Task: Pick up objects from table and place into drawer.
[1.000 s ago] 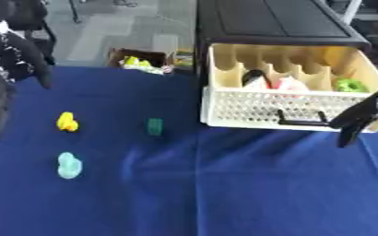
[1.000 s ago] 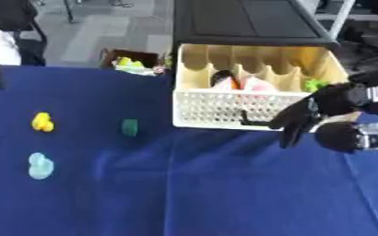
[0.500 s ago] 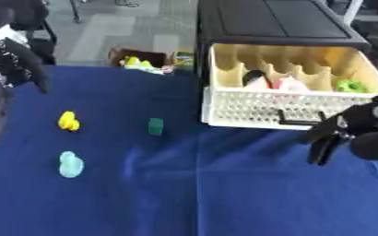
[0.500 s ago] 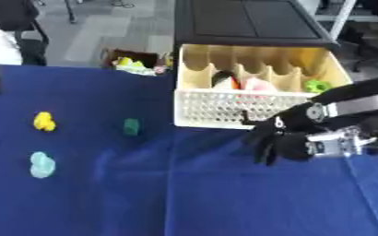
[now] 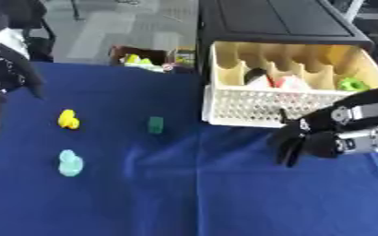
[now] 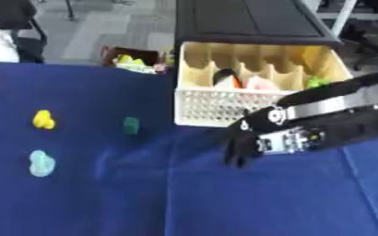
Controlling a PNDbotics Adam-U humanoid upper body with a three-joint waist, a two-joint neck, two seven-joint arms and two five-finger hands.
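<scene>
Drawer (image 5: 282, 105) contents are partly hidden behind its dividers, with black, red, white and green shapes showing. Three small objects lie on the blue desk (image 5: 184, 193) left of it: one yellow (image 5: 68, 119), one green (image 5: 155, 124), one pale teal (image 5: 69, 162). Right robot hand (image 6: 242, 143) hangs just before the drawer, fingers relaxed, holding nothing; left robot hand's (image 5: 19, 69) fingers are too dark to read

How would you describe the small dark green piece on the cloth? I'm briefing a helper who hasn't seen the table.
Start at the cream drawer pulled out of the black cabinet. On the blue cloth just to its left lies the dark green block, nearest of the three loose pieces. It is squarish and darker than the yellow piece and the pale teal piece farther left.
</scene>
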